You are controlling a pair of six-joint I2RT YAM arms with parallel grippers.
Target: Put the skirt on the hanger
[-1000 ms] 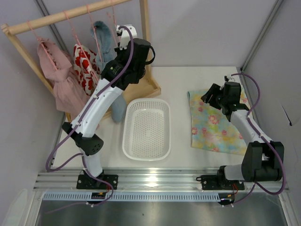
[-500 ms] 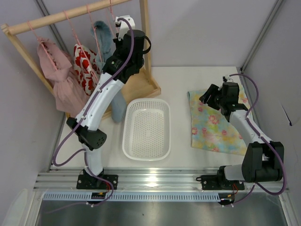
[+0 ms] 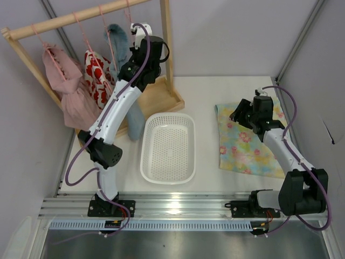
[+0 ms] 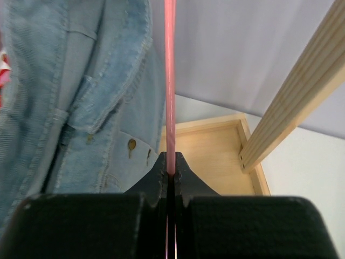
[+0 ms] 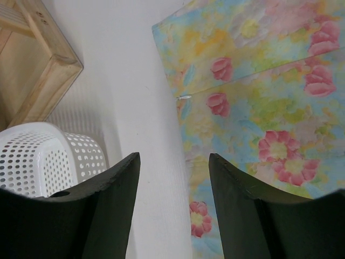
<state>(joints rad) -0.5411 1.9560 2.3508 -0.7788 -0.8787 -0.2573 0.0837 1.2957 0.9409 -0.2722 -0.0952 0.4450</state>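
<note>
The skirt (image 3: pixel 245 143), pale yellow and turquoise with pink flowers, lies flat on the table at the right; the right wrist view shows it too (image 5: pixel 259 97). My right gripper (image 3: pixel 240 114) hovers open over the skirt's left edge (image 5: pixel 173 156), holding nothing. The hanger is a thin pink wire (image 4: pixel 170 81) that runs straight up from my left gripper (image 4: pixel 170 162), which is shut on it. In the top view that gripper (image 3: pixel 139 31) is high beside the rack's post, and the hanger's top (image 3: pixel 128 16) reaches the bar. The rest of the hanger is hidden behind the arm.
A wooden rack bar (image 3: pixel 81 16) carries a pink garment (image 3: pixel 67 91), a red-and-white garment (image 3: pixel 97 73) and a blue denim garment (image 4: pixel 81 91). The rack's post (image 4: pixel 296 108) and wooden base tray (image 3: pixel 161 100) stand close by. A white perforated basket (image 3: pixel 168 147) sits mid-table.
My left arm has come down a little and moved back toward the rack bar, still gripping the pink wire. The right gripper has barely shifted over the skirt's edge.
</note>
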